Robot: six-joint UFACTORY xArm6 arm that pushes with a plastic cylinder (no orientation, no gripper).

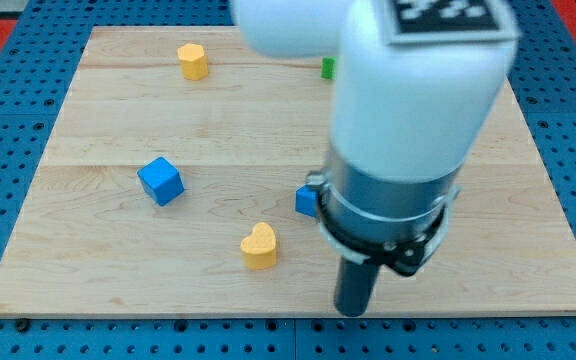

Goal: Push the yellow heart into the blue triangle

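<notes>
Arm (pixel 408 110) hides most of the blue triangle (pixel 306 201); my tip (pixel 353 310), touching nothing, sits right of the yellow heart (pixel 259 246); blue cube (pixel 160 181) lies left.

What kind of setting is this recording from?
Probably a robotics lab bench: a wooden board on blue perforated matting, small coloured blocks such as a yellow heart, and a fiducial tag on the arm.

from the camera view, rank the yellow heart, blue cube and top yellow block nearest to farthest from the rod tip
From my tip:
1. Yellow heart, just to the view's left.
2. Blue cube, farther left, mid-board.
3. Top yellow block, near the view's top edge.
</notes>
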